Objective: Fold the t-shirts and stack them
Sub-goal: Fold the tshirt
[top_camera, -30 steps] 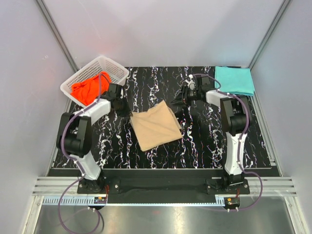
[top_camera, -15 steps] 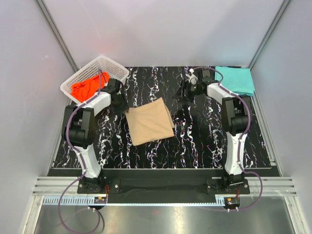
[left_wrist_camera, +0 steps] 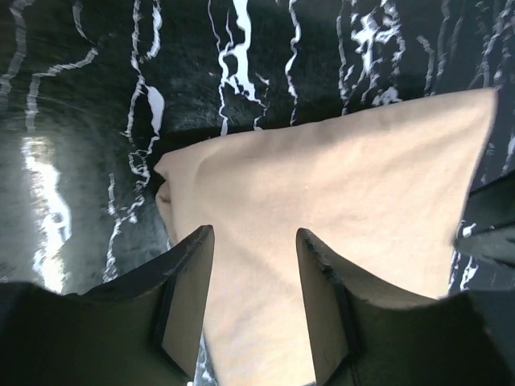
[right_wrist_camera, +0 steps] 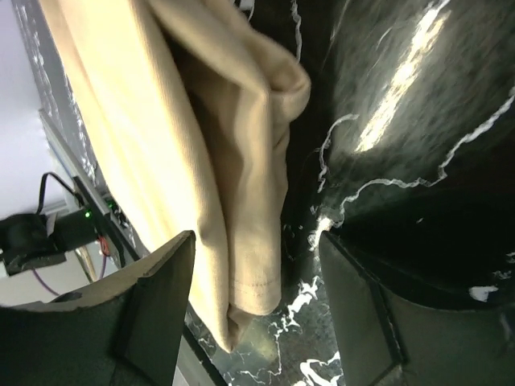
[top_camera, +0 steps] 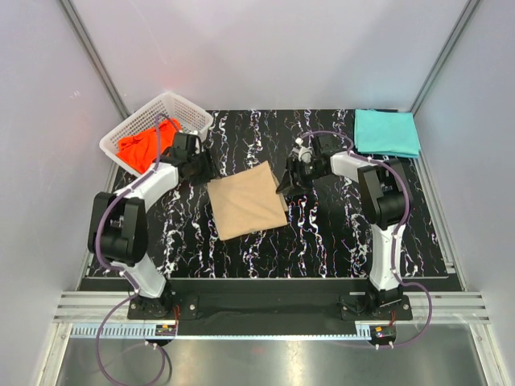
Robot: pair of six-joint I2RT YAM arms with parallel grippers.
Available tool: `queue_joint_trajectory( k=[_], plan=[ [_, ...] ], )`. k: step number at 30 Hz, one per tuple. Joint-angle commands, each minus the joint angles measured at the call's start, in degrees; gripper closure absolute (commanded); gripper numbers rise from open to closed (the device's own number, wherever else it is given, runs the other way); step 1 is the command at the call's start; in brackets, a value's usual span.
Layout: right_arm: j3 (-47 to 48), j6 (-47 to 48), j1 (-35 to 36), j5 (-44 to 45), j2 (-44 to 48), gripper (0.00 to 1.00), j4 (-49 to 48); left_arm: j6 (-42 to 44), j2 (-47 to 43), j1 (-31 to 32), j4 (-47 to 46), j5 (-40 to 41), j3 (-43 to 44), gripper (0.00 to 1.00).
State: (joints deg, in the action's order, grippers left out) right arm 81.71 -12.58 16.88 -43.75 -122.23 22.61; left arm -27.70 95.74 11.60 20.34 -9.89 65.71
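Note:
The tan t-shirt point(top_camera: 245, 201) lies folded flat in the middle of the black marbled table. My left gripper point(top_camera: 201, 167) hovers open at its far left corner; in the left wrist view the tan cloth point(left_wrist_camera: 338, 185) runs under the gap of the gripper point(left_wrist_camera: 253, 233), and nothing is pinched. My right gripper point(top_camera: 290, 175) is open at the shirt's right corner; the folded tan edge point(right_wrist_camera: 241, 161) lies below the gripper point(right_wrist_camera: 256, 235), loose between the spread fingers. A teal t-shirt point(top_camera: 386, 133) lies folded at the far right. An orange-red t-shirt point(top_camera: 141, 146) sits crumpled in the basket.
A white lattice basket point(top_camera: 191, 117) stands at the far left corner of the table, just behind my left arm. Grey walls close in the table on three sides. A metal rail runs along the near edge.
Both grippers have opened and the left one has let go of the tan shirt, which has shifted slightly left and now lies flat. The right gripper moved back down to the shirt's right corner.

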Motion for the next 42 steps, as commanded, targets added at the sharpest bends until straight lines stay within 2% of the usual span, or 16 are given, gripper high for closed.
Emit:
queue_joint_trajectory(
  k=[1, 3, 9, 15, 17, 21, 24, 28, 32, 33, 35, 36, 38, 39, 42],
  plan=[
    [-5.4, 0.72, 1.13, 0.15, 4.54, 0.29, -4.41, -1.12, 4.44, -0.17, -5.13, -4.09, -1.9, 0.5],
    [-8.65, -0.95, 1.31, -0.19, 6.3, 0.29, -9.4, -1.65, 6.55, -0.17, -5.49, -2.07, -1.73, 0.51],
    [-14.12, -3.41, 1.4, 1.47, 10.61, 0.33, -13.12, -0.95, 12.88, -0.08, -1.97, 2.24, 2.57, 0.51],
    [-16.85, -5.35, 1.66, 1.56, 14.74, 0.34, -15.05, -0.07, 9.74, -0.08, -2.24, -3.11, 4.15, 0.46],
    [-17.55, -6.05, 2.53, 2.08, 15.44, 0.3, -15.75, 0.02, 7.89, -0.08, -0.23, -5.04, 5.99, 0.44],
    [-20.79, -9.12, 4.38, 5.51, 16.85, 0.28, -20.32, -0.07, 2.71, 0.01, 3.65, -3.39, 6.89, 0.41],
    [-20.37, -10.71, 5.78, 7.87, 15.8, 0.11, -21.29, -0.59, -1.43, 0.44, 3.31, -2.5, 4.34, 0.38],
    [-21.07, -10.89, 6.49, 11.75, 14.22, 0.16, -21.73, -1.39, -1.88, 0.53, 0.59, -5.31, -0.22, 0.38],
    [-22.21, -11.06, 6.76, 11.23, 13.78, 0.24, -22.08, -2.35, 0.4, 0.53, -3.54, -7.42, -3.83, 0.38],
    [-22.65, -11.15, 6.76, 10.71, 13.69, 0.37, -24.08, -2.62, 1.19, 0.53, -4.59, -7.86, -4.45, 0.38],
    [-23.35, -12.03, 6.85, 9.65, 13.16, 0.53, -25.85, -2.62, 4.43, 0.53, -7.15, -8.65, -4.54, 0.38],
    [-24.22, -12.38, 6.93, 8.43, 13.08, 0.65, -26.73, -2.18, 5.76, 0.53, -7.68, -9.09, -4.11, 0.38],
    [-25.28, -13.96, 6.85, 7.63, 12.72, 0.75, -29.11, -1.74, 8.91, 0.45, -8.3, -8.92, -1.56, 0.39],
    [-26.16, -14.83, 6.93, 6.93, 12.64, 0.84, -29.72, -1.65, 9.72, 0.45, -8.47, -8.74, -0.86, 0.39],
    [-26.78, -16.25, 6.85, 5.7, 12.11, 0.97, -29.64, -2.09, 11.22, 0.45, -8.56, -7.43, 0.99, 0.39]
  ],
)
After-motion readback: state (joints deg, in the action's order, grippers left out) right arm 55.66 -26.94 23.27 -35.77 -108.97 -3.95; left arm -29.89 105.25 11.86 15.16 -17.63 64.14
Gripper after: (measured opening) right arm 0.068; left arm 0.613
